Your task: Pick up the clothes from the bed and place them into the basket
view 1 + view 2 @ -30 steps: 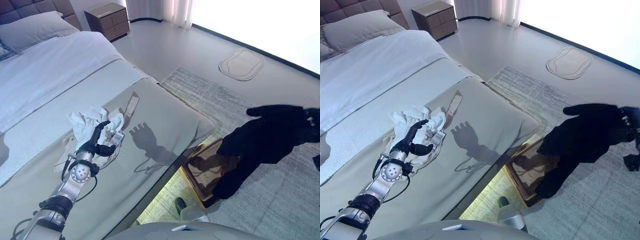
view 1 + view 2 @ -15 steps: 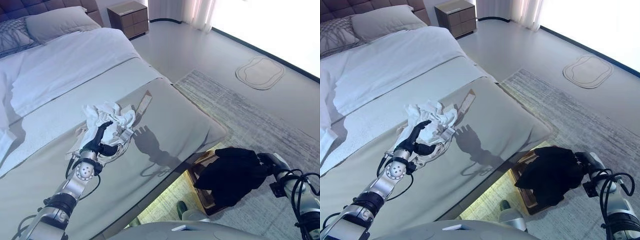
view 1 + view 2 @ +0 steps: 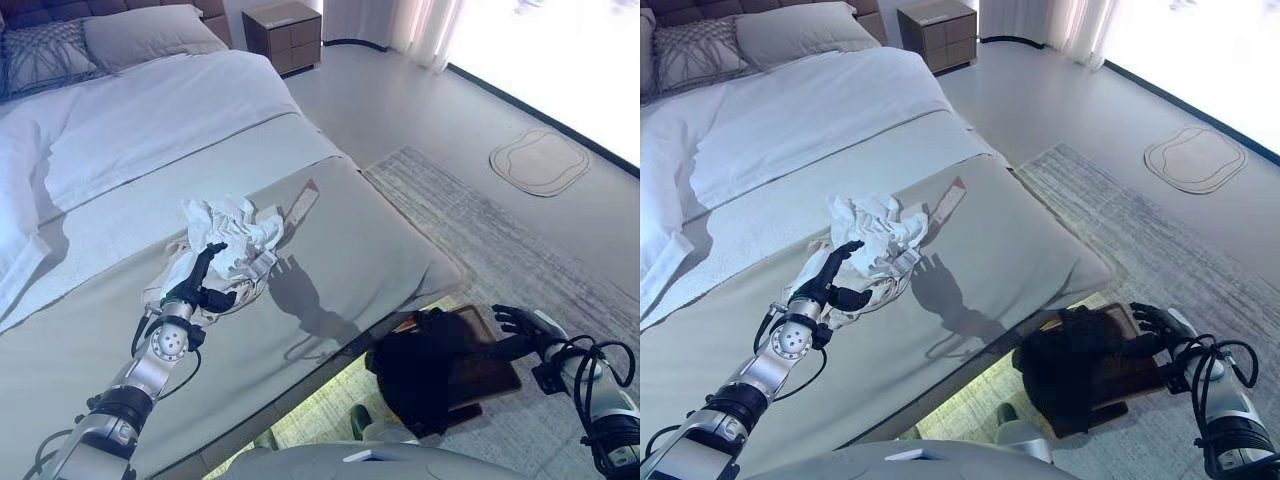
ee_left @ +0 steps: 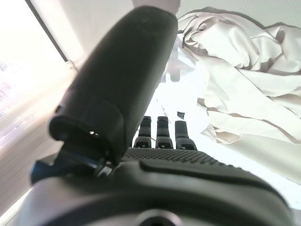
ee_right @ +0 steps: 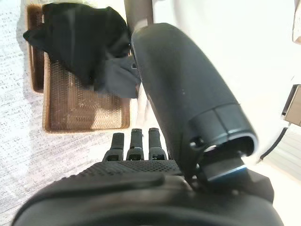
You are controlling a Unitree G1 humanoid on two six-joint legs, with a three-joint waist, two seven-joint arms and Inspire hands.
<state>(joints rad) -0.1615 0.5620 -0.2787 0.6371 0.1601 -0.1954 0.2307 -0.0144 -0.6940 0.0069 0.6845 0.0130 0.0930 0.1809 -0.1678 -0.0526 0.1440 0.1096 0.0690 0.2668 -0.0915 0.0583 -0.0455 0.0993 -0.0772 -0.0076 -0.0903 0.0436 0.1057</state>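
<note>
Left eye view: my left hand (image 3: 192, 287) hovers above the bed in front of the crumpled white cloth garment (image 3: 232, 234) on the grey-green bed cover (image 3: 330, 235), fingers open and not touching the cloth, nothing gripped. Half a second ago my right hand held the black cloth garment aloft over the floor; now that black cloth garment (image 3: 415, 370) lies slumped in the brown woven rectangular basket (image 3: 490, 370) beside the bed, draped over its nearer end. My right hand (image 3: 520, 322) is released, fingers spread and straight, just past the basket's far rim. The whole picture has shifted since then, so the camera has moved.

Right eye view: same arrangement. A white duvet (image 3: 790, 120) covers the upper bed, with grey pillows (image 3: 790, 35) at the head. A brown wooden nightstand (image 3: 935, 30) stands on the pale floor, a grey woven rug (image 3: 1200, 270) lies under the basket, and a small pale oval mat (image 3: 1195, 158) sits well apart.

Left wrist view: my thumb and straight fingers (image 4: 160, 129) point toward the white garment, which lies just beyond them.

Right wrist view: my fingers (image 5: 134, 141) are extended and empty; the black garment hangs over one end of the basket, part of whose woven bottom is exposed.
</note>
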